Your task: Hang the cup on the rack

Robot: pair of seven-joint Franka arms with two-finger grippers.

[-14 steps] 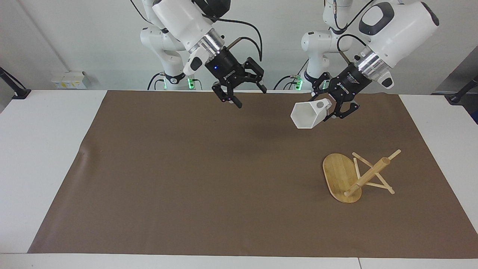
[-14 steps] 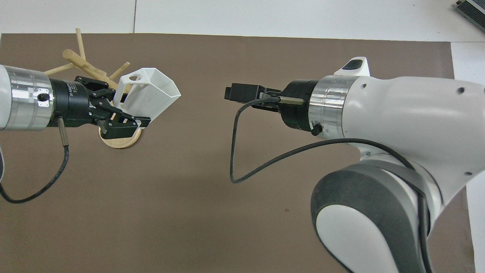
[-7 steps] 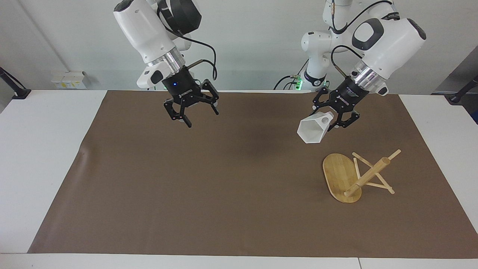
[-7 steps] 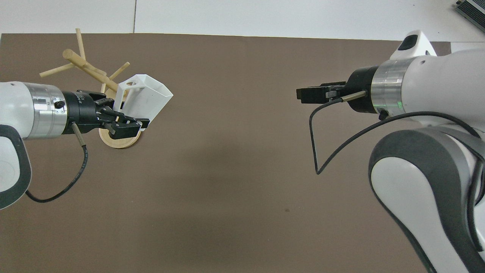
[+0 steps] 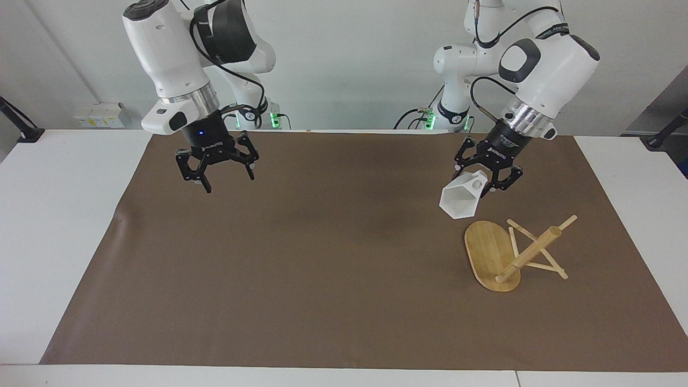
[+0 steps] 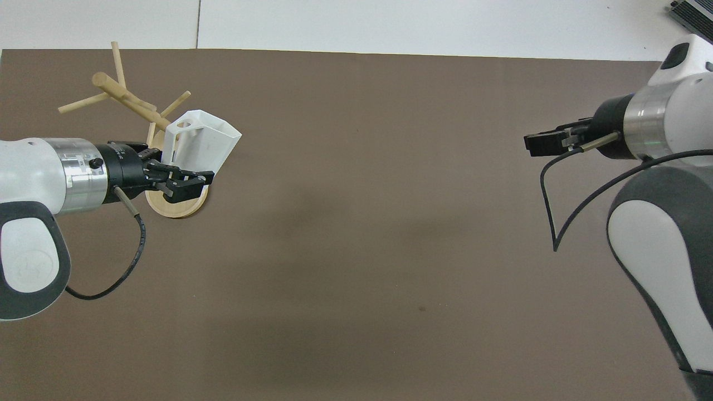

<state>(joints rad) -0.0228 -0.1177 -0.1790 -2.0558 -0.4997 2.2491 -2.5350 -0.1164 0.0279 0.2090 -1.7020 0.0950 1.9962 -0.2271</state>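
Note:
The white faceted cup (image 5: 460, 201) hangs tilted in the air, mouth down and away from the robots, with its holed handle up. My left gripper (image 5: 485, 187) is shut on the cup's base end beside the handle. It holds the cup over the mat, just at the robot-side edge of the rack's oval base (image 5: 486, 252). From above, the cup (image 6: 205, 142) and left gripper (image 6: 182, 174) cover part of the rack (image 6: 123, 96). The bamboo rack's post (image 5: 531, 251) and thin pegs are bare. My right gripper (image 5: 223, 180) hangs open and empty over the mat near the right arm's end.
A brown mat (image 5: 322, 269) covers most of the white table (image 5: 59, 215). The right arm's black cable (image 6: 551, 211) loops below its wrist. Nothing else lies on the mat.
My right gripper has swung away from the middle toward its own end of the table and lower. My left gripper has lowered the cup and brought it closer to the rack.

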